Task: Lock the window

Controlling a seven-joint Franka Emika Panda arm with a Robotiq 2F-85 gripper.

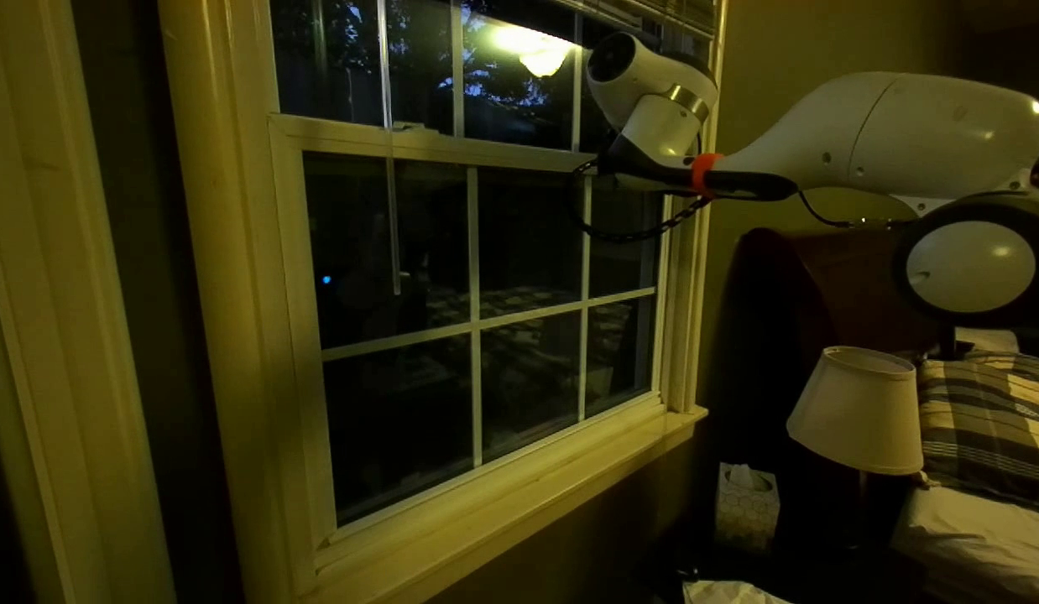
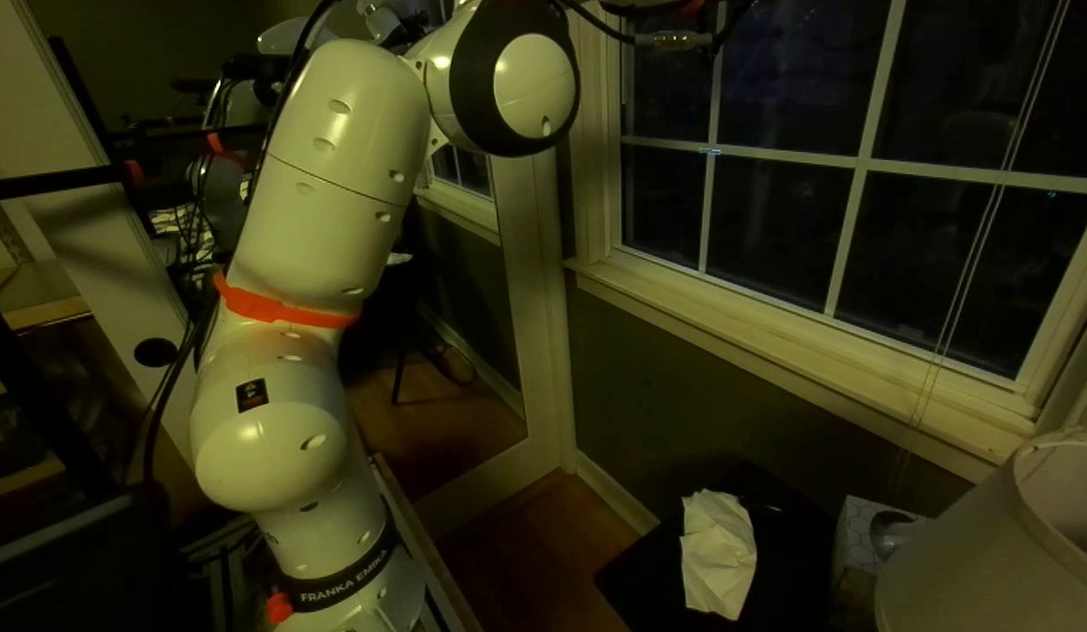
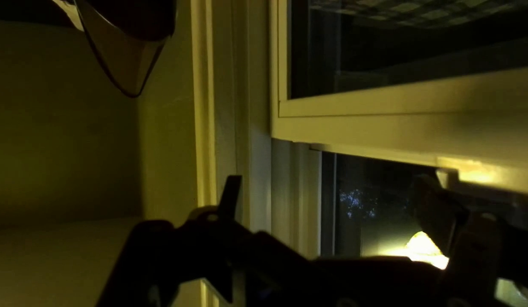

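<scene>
The window (image 1: 476, 324) has a cream frame, small panes and dark glass; it also shows in an exterior view (image 2: 860, 162). In an exterior view a small pale latch piece (image 1: 415, 127) sits on the lower sash's top rail. In the wrist view, which looks upside down, the sash rail (image 3: 375, 102) crosses above my gripper (image 3: 335, 183). My gripper is open, its dark fingers wide apart with nothing between them. The right finger is close to a pale piece (image 3: 468, 166) at the rail's edge; contact cannot be told. The fingers are hidden or out of view in both exterior views.
A clear wand (image 1: 394, 218) hangs before the window's left part. Blinds (image 1: 687, 13) are at the top. A lamp (image 1: 859, 411), a tissue box (image 1: 746, 507) and crumpled white paper (image 2: 719, 553) stand below. A bed (image 1: 985, 419) is at the right. A mirror (image 2: 464, 351) stands behind the arm.
</scene>
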